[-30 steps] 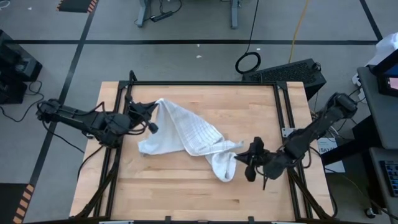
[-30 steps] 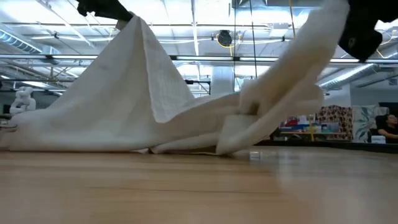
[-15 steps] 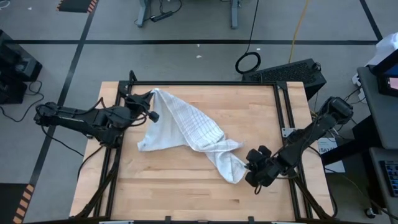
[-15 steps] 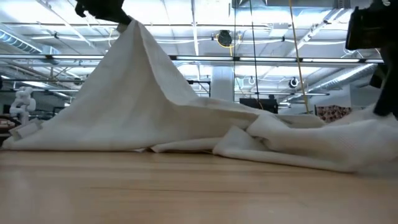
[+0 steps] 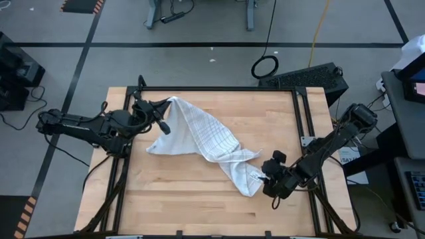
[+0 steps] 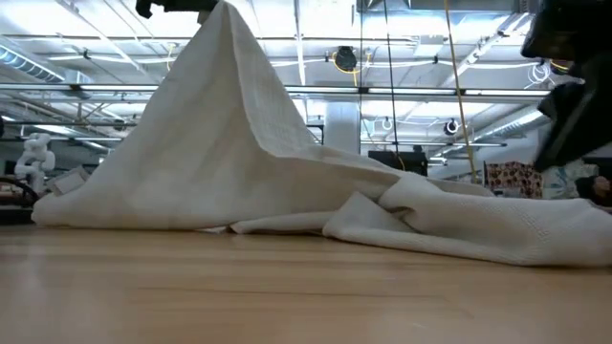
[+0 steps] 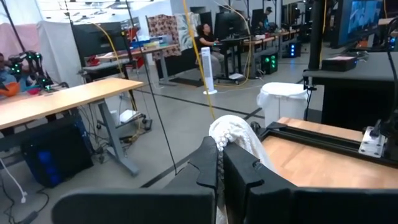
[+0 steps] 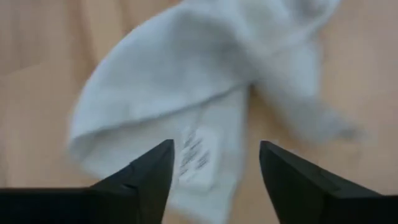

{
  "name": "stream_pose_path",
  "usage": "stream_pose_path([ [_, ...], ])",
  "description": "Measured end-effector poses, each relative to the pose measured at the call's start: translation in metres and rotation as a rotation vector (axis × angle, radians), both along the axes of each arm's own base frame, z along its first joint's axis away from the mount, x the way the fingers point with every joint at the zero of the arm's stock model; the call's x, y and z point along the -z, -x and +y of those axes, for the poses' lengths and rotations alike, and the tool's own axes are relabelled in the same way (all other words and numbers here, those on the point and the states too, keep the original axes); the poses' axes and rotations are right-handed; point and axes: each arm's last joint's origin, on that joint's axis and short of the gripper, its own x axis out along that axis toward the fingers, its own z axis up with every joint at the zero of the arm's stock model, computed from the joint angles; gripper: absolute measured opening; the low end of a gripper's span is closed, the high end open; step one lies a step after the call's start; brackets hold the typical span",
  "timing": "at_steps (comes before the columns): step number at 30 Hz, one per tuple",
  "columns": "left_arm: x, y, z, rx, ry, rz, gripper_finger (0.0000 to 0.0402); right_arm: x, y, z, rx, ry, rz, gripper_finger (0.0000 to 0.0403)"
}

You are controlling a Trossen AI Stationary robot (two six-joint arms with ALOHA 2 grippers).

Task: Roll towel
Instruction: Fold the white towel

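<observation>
My right gripper (image 5: 269, 178) has just let go: a second ago it was pinched on the towel's (image 5: 199, 136) near end and lifting it, and now its jaws stand wide apart over that end, which lies slack on the worktop (image 5: 199, 206). My left gripper (image 5: 161, 114) is still shut on the far corner, holding it up so the cloth hangs like a tent in the low view and trails diagonally across the worktop towards the right arm.

I take this as a release to spread the towel out, not rolling yet; no roll has formed, and the cloth is still bunched and twisted at the middle.

The right wrist view is blurred, though a small label (image 8: 194, 155) shows between the 2 fingers (image 8: 146, 174). In the low view both grippers are cut off at the top edge. From the left wrist I see only a tuft of cloth (image 7: 233, 134) in the closed fingers (image 7: 208, 165), not how much is caught.
</observation>
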Motion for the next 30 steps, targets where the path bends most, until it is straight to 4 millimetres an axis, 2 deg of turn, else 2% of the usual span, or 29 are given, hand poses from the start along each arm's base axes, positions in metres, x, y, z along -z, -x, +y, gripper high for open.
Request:
stream_pose_path([
  [6, 0.0, 0.0, 0.0, 0.001, 0.002, -0.004, 0.0006, 0.007, -0.018, -0.025, -0.048, 0.263, 0.064, 0.0246],
  [10, 0.0, 0.0, -0.001, 0.005, 0.002, -0.004, 0.0006, 0.018, -0.03, -0.044, -0.107, 0.302, 0.197, 0.023],
  [14, 0.0, -0.001, -0.001, 0.037, 0.002, -0.004, 0.0006, 0.028, -0.039, -0.06, -0.129, 0.342, 0.292, 0.0167],
  [16, 0.0, -0.001, -0.001, 0.044, 0.002, -0.005, 0.0006, 0.03, -0.042, -0.067, -0.131, 0.356, 0.317, 0.0112],
  [18, 0.0, -0.001, -0.001, 0.045, 0.002, -0.005, 0.0006, 0.023, -0.046, -0.071, -0.119, 0.356, 0.322, 0.0047],
  [20, 0.0, -0.001, -0.002, 0.05, 0.0, -0.004, 0.0006, 0.003, -0.051, -0.071, -0.091, 0.364, 0.294, 0.0014],
  [22, -0.002, -0.002, -0.002, 0.087, -0.01, -0.009, 0.0006, -0.027, -0.055, -0.071, -0.02, 0.415, 0.237, 0.0015],
  [26, -0.011, -0.002, -0.005, 0.177, -0.06, -0.069, 0.0006, -0.107, -0.053, -0.068, 0.078, 0.558, 0.088, 0.0004],
  [30, -0.02, 0.002, -0.004, 0.179, -0.091, -0.141, 0.0006, -0.182, -0.038, -0.07, 0.198, 0.636, -0.055, 0.0003],
])
